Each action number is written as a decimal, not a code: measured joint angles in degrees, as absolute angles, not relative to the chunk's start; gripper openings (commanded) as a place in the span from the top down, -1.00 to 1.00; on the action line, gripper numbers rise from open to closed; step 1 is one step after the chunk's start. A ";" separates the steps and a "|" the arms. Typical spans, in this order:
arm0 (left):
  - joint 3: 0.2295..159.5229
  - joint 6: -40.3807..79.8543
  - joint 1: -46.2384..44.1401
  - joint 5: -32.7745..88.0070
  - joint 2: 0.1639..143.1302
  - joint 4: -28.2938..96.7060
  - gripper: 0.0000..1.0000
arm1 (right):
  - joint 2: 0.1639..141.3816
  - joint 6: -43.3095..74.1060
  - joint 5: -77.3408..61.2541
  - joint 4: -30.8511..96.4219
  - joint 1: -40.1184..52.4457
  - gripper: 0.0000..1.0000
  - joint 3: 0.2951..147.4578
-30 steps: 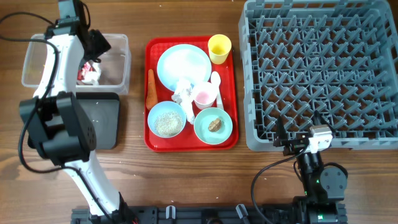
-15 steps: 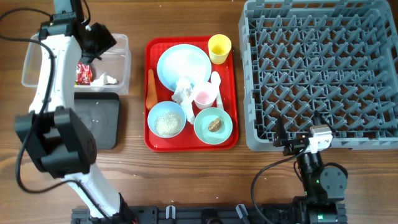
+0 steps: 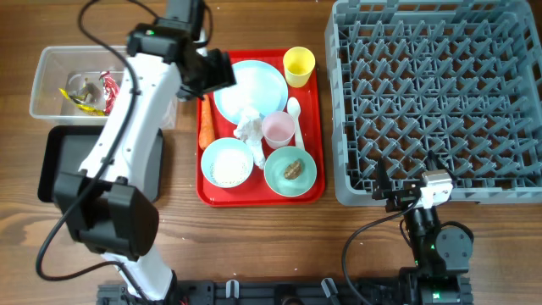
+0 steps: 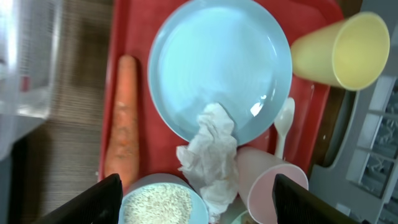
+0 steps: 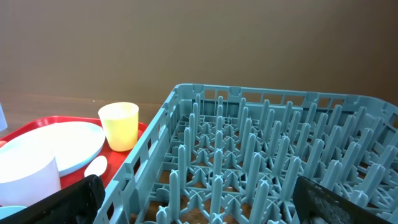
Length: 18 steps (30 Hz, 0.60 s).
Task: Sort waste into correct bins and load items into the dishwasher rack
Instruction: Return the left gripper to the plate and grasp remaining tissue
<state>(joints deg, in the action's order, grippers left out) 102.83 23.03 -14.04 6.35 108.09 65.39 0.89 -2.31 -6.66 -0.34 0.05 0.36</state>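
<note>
The left gripper [image 4: 199, 196] hovers spread and empty above the tissue [image 4: 211, 149]; the right gripper [image 5: 199, 202] rests released by the rack [image 5: 261, 155].

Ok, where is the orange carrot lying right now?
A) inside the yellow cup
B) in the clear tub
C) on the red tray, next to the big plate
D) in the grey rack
C: the carrot lies flat along the left side of the red tray, just beside the plate.
</note>
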 measured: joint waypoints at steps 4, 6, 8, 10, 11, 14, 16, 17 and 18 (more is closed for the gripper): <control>102.83 23.64 -17.28 6.35 109.78 65.06 -0.54 | 0.89 -2.31 -6.66 -0.34 0.05 -0.99 0.36; 102.83 23.90 -18.44 6.35 111.00 64.62 -0.54 | 0.89 -2.31 -6.66 -0.34 0.05 -1.00 0.36; 102.83 23.99 -19.16 6.35 112.33 64.27 -0.54 | 0.89 -2.31 -6.63 -0.34 0.05 -1.00 0.36; 102.83 24.29 -19.77 6.37 114.04 63.61 -0.54 | 0.89 -2.31 -6.63 -0.34 0.05 -0.99 0.36; 102.83 24.32 -19.92 6.37 114.89 63.16 -0.54 | 0.89 -2.31 -6.66 -0.34 0.05 -1.00 0.36; 102.83 24.32 -20.05 6.35 117.16 62.08 -0.53 | 0.89 -2.31 -6.66 -0.34 0.05 -0.99 0.36; 102.83 24.32 -20.05 6.35 118.17 61.47 -0.54 | 0.89 -2.31 -6.66 -0.34 0.05 -0.99 0.36; 102.83 24.32 -20.05 6.35 118.50 61.41 -0.54 | 0.89 -2.31 -6.66 -0.34 0.05 -0.99 0.36; 102.83 24.32 -20.05 6.35 118.85 61.30 -0.53 | 0.89 -2.31 -6.66 -0.34 0.05 -1.00 0.36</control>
